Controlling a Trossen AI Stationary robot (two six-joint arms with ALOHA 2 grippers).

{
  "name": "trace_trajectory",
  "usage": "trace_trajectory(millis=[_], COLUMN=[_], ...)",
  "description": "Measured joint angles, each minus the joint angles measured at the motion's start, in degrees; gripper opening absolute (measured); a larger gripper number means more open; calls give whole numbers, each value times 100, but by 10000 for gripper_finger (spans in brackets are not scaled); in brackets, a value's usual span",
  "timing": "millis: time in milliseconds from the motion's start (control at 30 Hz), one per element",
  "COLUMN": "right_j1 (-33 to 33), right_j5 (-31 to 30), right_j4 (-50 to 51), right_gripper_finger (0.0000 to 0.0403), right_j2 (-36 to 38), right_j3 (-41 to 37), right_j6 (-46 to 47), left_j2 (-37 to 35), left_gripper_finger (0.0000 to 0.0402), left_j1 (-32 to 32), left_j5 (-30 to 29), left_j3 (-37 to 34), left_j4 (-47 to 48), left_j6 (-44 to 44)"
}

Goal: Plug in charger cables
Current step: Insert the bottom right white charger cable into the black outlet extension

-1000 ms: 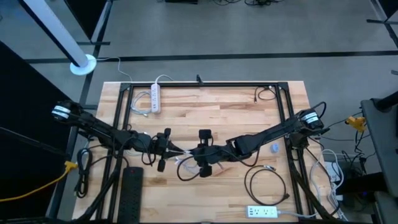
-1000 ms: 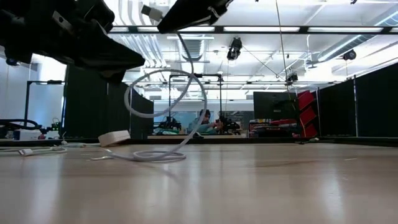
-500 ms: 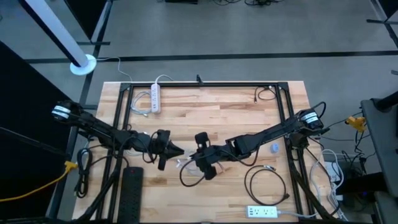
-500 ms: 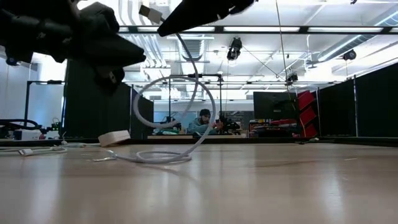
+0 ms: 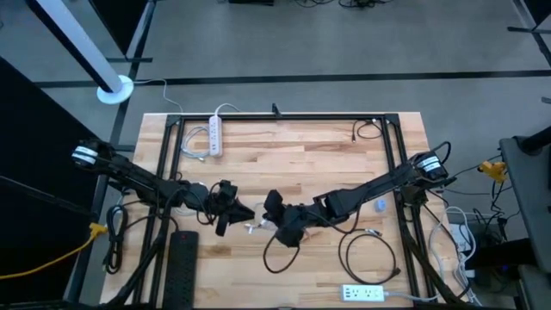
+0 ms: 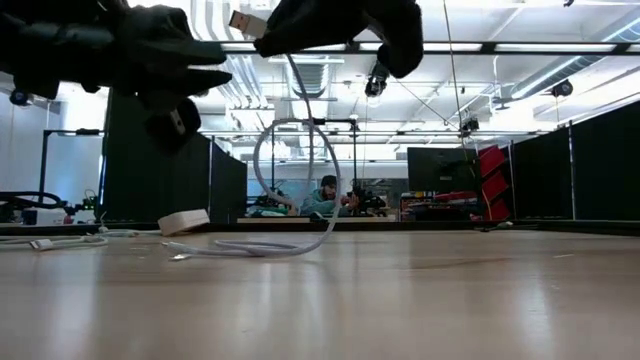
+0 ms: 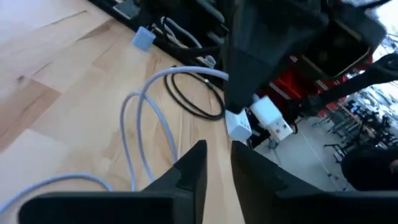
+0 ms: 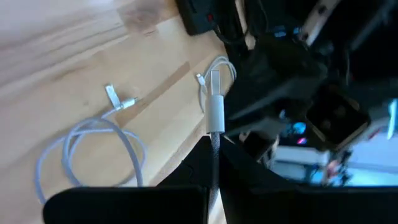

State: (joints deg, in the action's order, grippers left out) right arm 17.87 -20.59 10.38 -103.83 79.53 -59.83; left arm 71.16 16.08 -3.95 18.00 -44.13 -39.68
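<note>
My right gripper (image 5: 274,217) hovers over the table's middle, shut on a white charger cable just behind its USB plug (image 6: 245,20). The cable arcs down in an upright loop (image 6: 295,170), and its lower coils (image 8: 93,149) lie on the wood with the other small plug end (image 8: 112,93). My left gripper (image 5: 239,212) hangs close by on the left and points at the plug. Its fingers (image 7: 196,162) stand a narrow gap apart with nothing between them. My right gripper pinches the white cable between its two fingers, right behind the plug's white housing (image 8: 214,121). The plug sticks out past the fingertips toward my left gripper, its metal end (image 7: 283,130) bare. It is lifted clear; the cable hangs slack below in a loop onto the table.
A white power strip (image 5: 215,136) lies at the far left, another (image 5: 363,293) at the near right, and a black one (image 5: 181,258) at the near left. There is a black cable loop (image 5: 370,254) at the right, a thinner black loop (image 5: 280,251) under my right gripper, and a small blue piece (image 5: 380,205).
My right gripper has drifted a little toward the near edge and turned, carrying the plug. The hanging loop has drawn narrower and shifted along the table. My left gripper has turned nearly in place, no closer to the plug.
</note>
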Motion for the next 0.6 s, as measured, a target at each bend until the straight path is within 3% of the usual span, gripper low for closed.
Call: trace_trajectory(millis=[400,600], right_j1=[-11,-26], right_j5=[-52,-60], right_j4=[-630,-708], right_gripper_finger=[2,2], right_j2=[0,-6], right_j3=[-4,-4], right_j6=[-1952,-2415], left_j2=[11,10], left_gripper_finger=[247,304], left_j1=[0,0], left_j5=[714,964], left_j3=[0,0], left_j4=[-199,-599], left_j6=[-455,-462])
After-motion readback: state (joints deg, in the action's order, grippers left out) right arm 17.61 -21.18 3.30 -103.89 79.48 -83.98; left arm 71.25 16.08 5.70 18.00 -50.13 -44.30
